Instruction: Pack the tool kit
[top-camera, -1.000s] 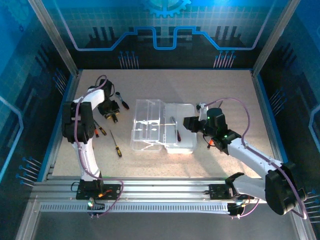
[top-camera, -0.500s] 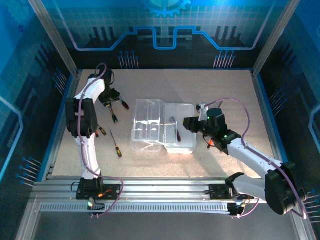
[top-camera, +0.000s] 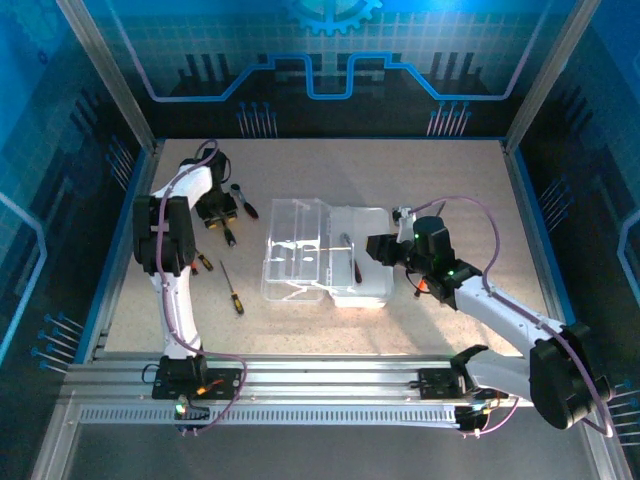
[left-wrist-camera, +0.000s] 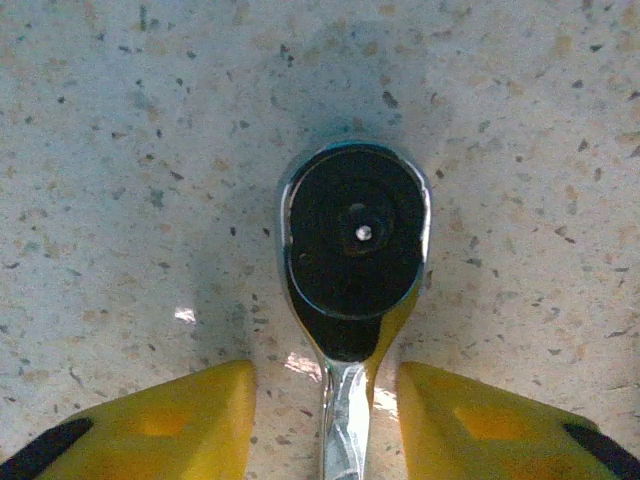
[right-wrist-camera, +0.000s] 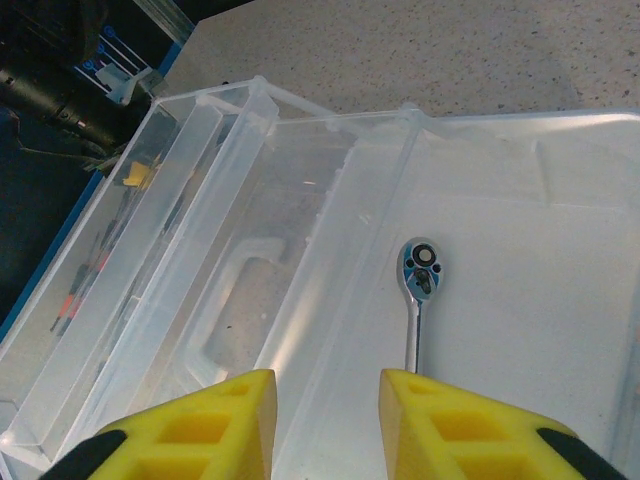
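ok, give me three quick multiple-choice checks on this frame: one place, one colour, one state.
1. Where does the blue-faced ratchet lie?
A in the clear case
B on the bare table
C on the front rail
2. What colour are the left claw fingers?
A red
B yellow
C green
3. What state is the left claw in?
A shut on a screwdriver
B open, straddling the black-faced ratchet handle
C gripping the case lid
Answers: 1 A, it rests on the case floor in the right wrist view. 2 B, both fingers show yellow. 3 B, table shows between each finger and the handle.
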